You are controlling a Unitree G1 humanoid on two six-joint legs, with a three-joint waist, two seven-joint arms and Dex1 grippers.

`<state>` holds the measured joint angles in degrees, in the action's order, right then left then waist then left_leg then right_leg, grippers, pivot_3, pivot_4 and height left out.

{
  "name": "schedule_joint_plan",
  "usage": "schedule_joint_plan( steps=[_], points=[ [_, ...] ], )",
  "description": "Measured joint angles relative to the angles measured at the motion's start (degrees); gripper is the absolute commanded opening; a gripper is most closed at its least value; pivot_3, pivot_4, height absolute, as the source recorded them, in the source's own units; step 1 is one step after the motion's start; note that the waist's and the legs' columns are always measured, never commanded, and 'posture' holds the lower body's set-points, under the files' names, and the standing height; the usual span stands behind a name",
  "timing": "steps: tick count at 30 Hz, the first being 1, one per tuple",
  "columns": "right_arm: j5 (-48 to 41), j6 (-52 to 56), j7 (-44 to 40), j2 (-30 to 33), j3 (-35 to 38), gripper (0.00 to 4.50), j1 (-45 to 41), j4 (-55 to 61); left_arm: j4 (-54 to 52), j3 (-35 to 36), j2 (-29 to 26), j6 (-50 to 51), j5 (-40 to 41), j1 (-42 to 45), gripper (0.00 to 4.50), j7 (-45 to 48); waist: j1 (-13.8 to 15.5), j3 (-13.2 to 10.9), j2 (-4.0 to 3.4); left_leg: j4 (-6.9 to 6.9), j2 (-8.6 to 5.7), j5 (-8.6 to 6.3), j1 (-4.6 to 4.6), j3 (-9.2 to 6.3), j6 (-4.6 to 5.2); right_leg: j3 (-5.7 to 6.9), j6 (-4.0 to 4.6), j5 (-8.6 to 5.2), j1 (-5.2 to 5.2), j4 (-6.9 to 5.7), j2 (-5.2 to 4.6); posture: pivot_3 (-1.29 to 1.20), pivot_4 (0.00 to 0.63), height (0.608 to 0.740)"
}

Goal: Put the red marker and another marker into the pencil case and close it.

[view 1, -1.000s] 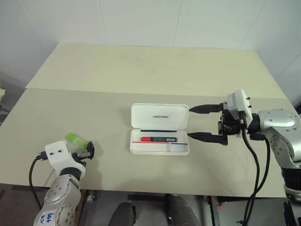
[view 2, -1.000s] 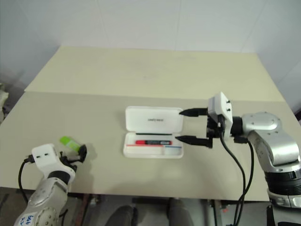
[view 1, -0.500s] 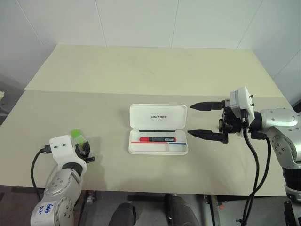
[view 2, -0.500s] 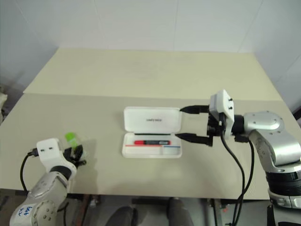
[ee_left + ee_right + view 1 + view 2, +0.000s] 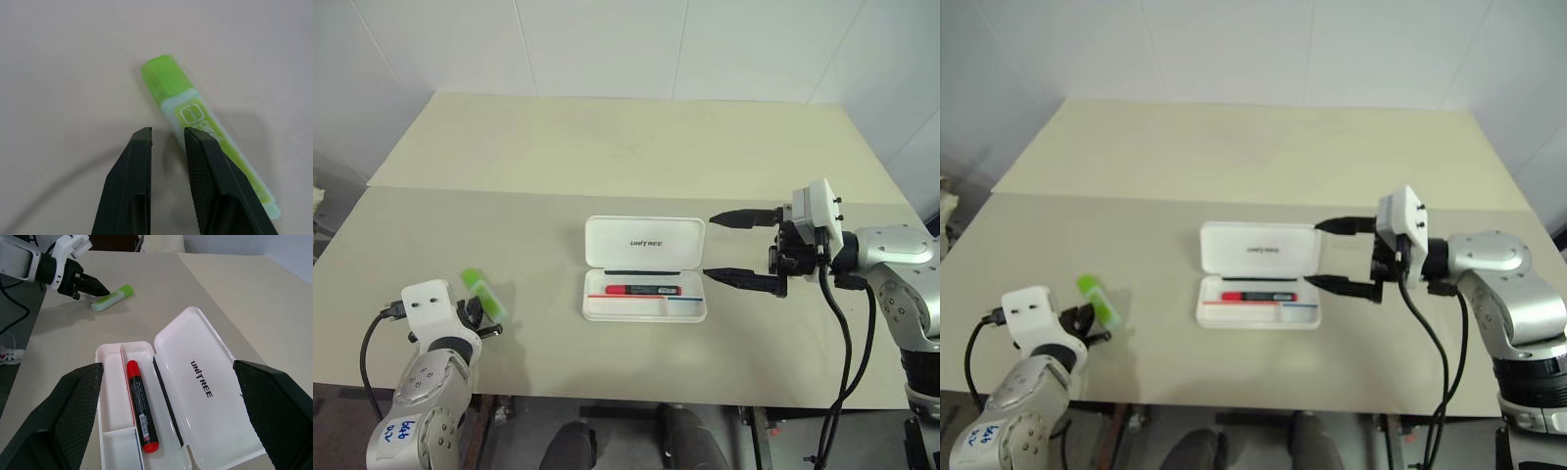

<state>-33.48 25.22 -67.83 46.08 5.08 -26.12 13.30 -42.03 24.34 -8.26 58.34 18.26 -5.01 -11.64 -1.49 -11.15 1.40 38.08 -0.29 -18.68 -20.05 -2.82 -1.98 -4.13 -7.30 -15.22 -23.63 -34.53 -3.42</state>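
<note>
The white pencil case (image 5: 644, 243) lies open mid-table, its lid flat behind the tray. The red marker (image 5: 644, 290) rests in the tray, also clear in the right wrist view (image 5: 142, 406). The green highlighter (image 5: 484, 294) lies on the table at the near left. My left gripper (image 5: 168, 132) is just beside it, fingers nearly together with nothing between them; the highlighter (image 5: 205, 132) runs along the outside of one finger. My right gripper (image 5: 710, 248) hovers open at the case's right end, empty.
A thin divider with a red-and-blue edge stands in the tray in front of the red marker. The table's near edge (image 5: 607, 377) runs close below the left gripper. A seam (image 5: 558, 189) crosses the tabletop behind the case.
The left gripper's fingers have closed from wide open to a narrow gap, with the highlighter left outside them and lying at a new angle. The right gripper has stayed still.
</note>
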Motion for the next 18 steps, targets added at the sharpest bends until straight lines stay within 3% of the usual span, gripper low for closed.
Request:
schedule_joint_plan(
  steps=[11,18],
  points=[
    [0.0,-0.1,0.0,0.0,0.0,4.5,0.7,-0.2,-2.5,-3.6,2.5,0.5,-0.4,-1.5,4.49,1.9,0.1,0.0,0.02,-0.13,0.02,-0.1,-0.23,-0.13,0.07,0.18,-0.13,0.13,-0.04,0.45,-0.07,0.0,0.15,0.74],
    [0.0,-0.1,0.0,-0.1,0.0,4.5,0.7,-0.2,-3.2,-4.1,0.7,3.7,-1.1,0.2,4.49,1.8,0.2,0.0,0.02,-0.14,0.01,-0.12,-0.31,-0.3,0.06,0.37,-0.12,0.12,-0.03,0.55,-0.1,0.0,0.15,0.74]
  ],
)
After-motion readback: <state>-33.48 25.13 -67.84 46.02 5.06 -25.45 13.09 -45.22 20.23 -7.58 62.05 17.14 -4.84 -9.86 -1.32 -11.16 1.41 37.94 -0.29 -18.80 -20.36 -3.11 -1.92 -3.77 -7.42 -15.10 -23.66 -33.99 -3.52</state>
